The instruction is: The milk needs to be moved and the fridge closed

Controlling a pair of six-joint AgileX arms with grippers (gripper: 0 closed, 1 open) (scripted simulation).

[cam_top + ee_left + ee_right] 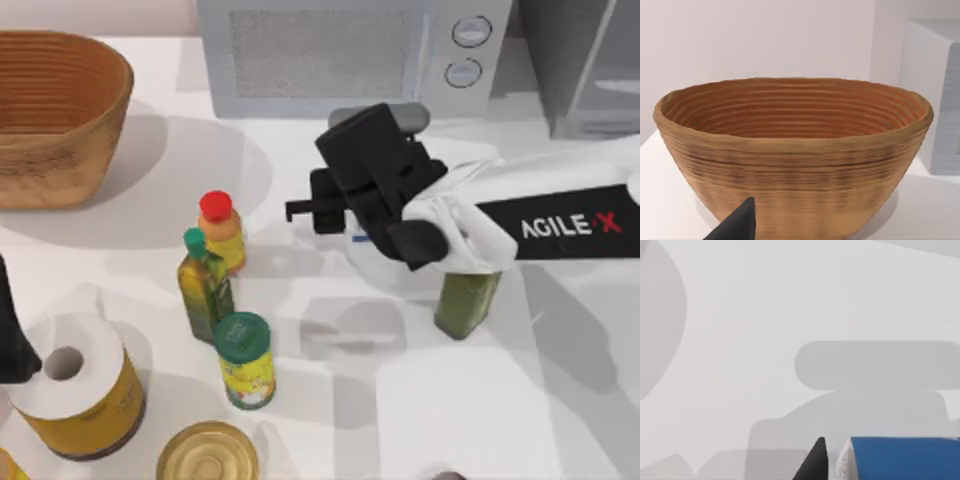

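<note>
Right arm (560,225) beside the microwave (345,55) — white shell with a black panel lettered AGILE·X in white, the X in red. Its wrist block and right gripper (305,208) are matte black, boxy, with thin flat fingers. Left arm (12,335), next to the paper roll (70,385) — a plain black, tapered piece.
</note>
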